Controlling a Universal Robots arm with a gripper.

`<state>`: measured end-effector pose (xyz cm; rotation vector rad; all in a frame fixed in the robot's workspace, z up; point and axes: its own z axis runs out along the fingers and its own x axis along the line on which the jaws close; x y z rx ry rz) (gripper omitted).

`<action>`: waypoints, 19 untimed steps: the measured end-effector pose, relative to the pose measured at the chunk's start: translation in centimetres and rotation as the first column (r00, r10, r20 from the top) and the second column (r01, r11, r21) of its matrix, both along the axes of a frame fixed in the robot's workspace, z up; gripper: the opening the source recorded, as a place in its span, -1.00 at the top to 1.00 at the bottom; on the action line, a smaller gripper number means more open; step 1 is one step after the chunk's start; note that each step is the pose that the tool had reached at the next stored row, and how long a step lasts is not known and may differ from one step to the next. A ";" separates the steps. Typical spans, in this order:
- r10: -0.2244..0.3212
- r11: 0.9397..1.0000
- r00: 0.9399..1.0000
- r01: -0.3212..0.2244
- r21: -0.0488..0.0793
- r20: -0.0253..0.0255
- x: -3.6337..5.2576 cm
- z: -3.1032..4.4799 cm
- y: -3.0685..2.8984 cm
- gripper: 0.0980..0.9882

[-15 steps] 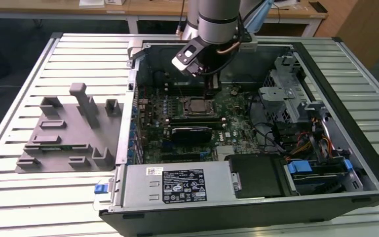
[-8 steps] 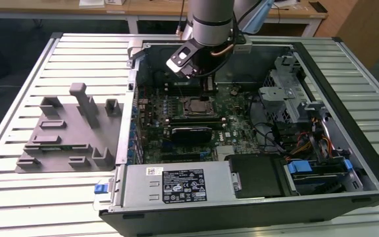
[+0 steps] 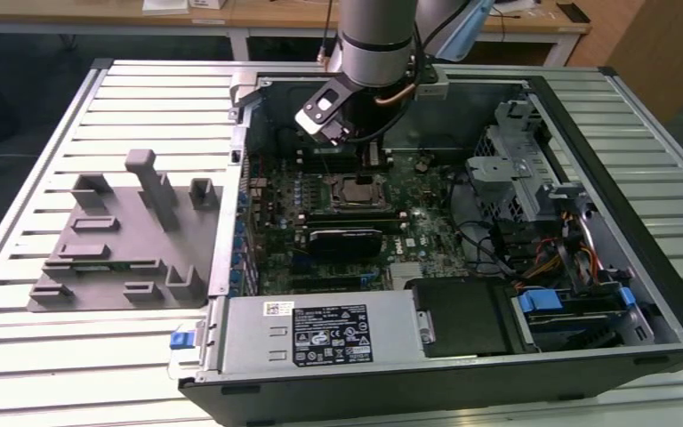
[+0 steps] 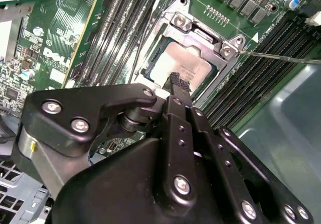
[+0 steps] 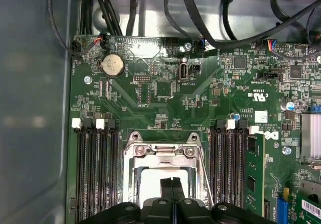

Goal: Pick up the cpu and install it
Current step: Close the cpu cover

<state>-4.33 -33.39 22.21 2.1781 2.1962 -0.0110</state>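
Cpu (image 4: 186, 66) lies flat in the socket on the motherboard (image 5: 165, 98), pale metal top plate facing up, inside the open PC case (image 3: 626, 222). It's square, so no clear long axis. Its edges run parallel w/ the silver socket frame (image 5: 161, 151) around it and w/ the RAM slots (image 5: 95, 174) on both sides. In the exterior view it's approx. mid-board, edges in line w/ the case walls. Print on the plate is too small to tell which way it points.

Gripper (image 5: 171, 184) is clenched w/ nothing held: in the first wrist view the two black fingertips press together, just a thin seam between. In both wrist views the tips are over the cpu's top plate; touching or just above, can't tell.

Thin wire lever (image 4: 281, 58) stands off to one side of the frame. Coin cell (image 5: 113, 65) is well apart from the socket. Grey fixture block (image 3: 116, 240) lies on the slatted table (image 3: 33, 356), to the exterior view's left of the case.
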 end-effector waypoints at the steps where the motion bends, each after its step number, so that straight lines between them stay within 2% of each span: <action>1: 0.000 1.000 1.000 0.000 0.000 0.000 0.00 0.00 0.00 0.98; 5: 0.007 1.000 1.000 -0.007 0.000 0.000 0.00 -0.01 0.00 0.98; 8: 0.047 0.999 0.999 -0.047 0.000 0.000 0.00 -0.01 0.00 0.98; 11: 0.100 0.995 0.995 -0.100 0.000 0.000 0.00 -0.01 0.00 0.98; 15: 0.172 0.985 0.985 -0.172 -0.001 0.000 0.00 -0.03 0.00 0.98; 19: 0.244 0.970 0.970 -0.244 -0.002 0.000 0.00 -0.03 0.00 0.98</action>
